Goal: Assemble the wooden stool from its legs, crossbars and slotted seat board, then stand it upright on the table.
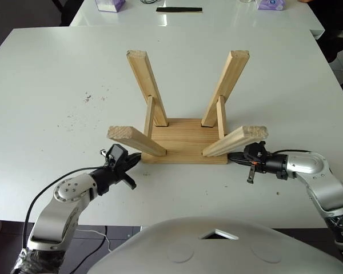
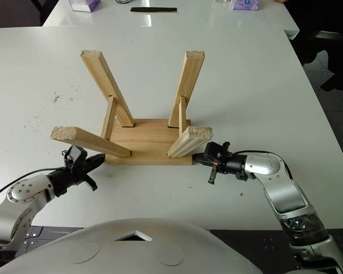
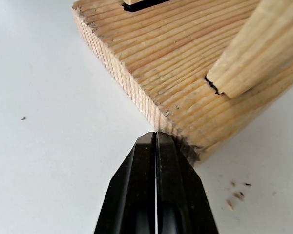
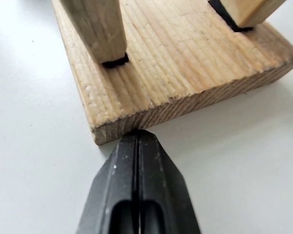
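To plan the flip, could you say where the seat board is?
In the eye views the seat board lies flat on the table, legs up, left gripper and right gripper at its near corners.

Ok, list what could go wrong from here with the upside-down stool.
1. The left gripper and right gripper are both shut, tips at the near corners of the seat board; a push may just slide it away.
2. The splayed near legs lean out toward the grippers and could snag them during flipping.

White table (image 1: 263, 74), upturned stool's seat board (image 1: 186, 140) flat on it, dark specks (image 1: 87, 98), perhaps wood crumbs
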You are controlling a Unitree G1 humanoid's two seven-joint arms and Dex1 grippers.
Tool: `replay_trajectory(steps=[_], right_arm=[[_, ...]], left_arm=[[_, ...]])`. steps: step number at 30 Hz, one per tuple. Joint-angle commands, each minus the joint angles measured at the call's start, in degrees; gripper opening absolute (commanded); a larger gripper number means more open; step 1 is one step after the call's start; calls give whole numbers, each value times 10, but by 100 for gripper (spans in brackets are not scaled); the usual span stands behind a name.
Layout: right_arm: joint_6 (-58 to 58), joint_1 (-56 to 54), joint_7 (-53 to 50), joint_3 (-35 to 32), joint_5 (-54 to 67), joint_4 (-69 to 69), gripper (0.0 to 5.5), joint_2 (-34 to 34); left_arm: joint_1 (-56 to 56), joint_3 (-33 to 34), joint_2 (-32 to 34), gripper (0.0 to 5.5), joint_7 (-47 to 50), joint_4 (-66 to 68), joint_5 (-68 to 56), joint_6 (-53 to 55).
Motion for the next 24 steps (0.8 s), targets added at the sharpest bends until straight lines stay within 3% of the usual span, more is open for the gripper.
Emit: replay_trajectory(steps=[1, 4, 9, 24], right_arm=[[16, 20, 32, -28, 67, -83, 0, -16], [39, 49, 66, -86, 127, -144, 0, -53], [47, 51, 86, -138, 158, -176, 0, -88], [68, -15, 98, -174, 198, -167, 0, -105]], left_arm=[[32, 12, 23, 2, -52, -48, -34, -2], [69, 84, 40, 2, -81, -117, -93, 9], [80, 130, 55, 2, -88, -157, -117, 20], [48, 212, 81, 2, -105, -163, -154, 41]])
